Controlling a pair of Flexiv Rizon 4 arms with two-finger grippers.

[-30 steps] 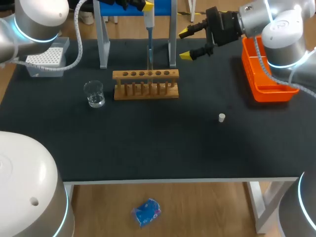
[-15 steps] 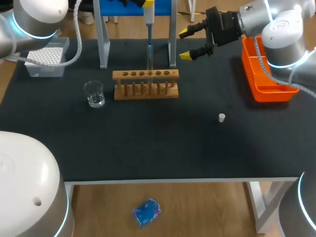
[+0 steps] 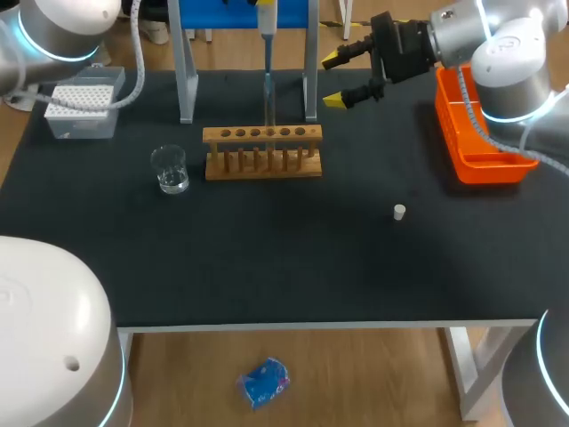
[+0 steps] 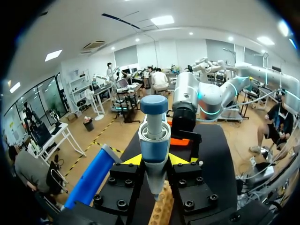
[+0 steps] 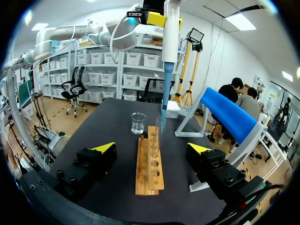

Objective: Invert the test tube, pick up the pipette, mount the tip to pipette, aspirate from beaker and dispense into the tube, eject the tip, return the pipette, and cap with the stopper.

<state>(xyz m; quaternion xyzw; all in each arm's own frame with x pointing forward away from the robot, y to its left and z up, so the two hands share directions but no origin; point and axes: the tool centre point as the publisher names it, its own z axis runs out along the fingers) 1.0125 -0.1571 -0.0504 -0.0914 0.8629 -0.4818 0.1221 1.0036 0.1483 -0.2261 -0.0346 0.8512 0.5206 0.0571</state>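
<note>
The left arm's elbow has shifted toward the far left, uncovering more of the tip box [image 3: 82, 108], and the pipette [image 3: 268, 76] has risen slightly. The left gripper [image 4: 154, 160] clamps the pipette body from both sides, with the pipette's lower end at the mouth of the tube [image 5: 158, 133] in the wooden rack [image 3: 262, 151]. The right gripper [image 3: 334, 80] hangs wide apart, holding nothing, far right of the rack. The beaker [image 3: 170, 169] stands left of the rack. The stopper [image 3: 399, 212] lies nearer, to the right.

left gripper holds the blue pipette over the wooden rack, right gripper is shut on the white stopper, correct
No: the right gripper is open; the head view shows the white stopper lying on the black table. The left gripper does hold the blue pipette over the wooden rack.
</note>
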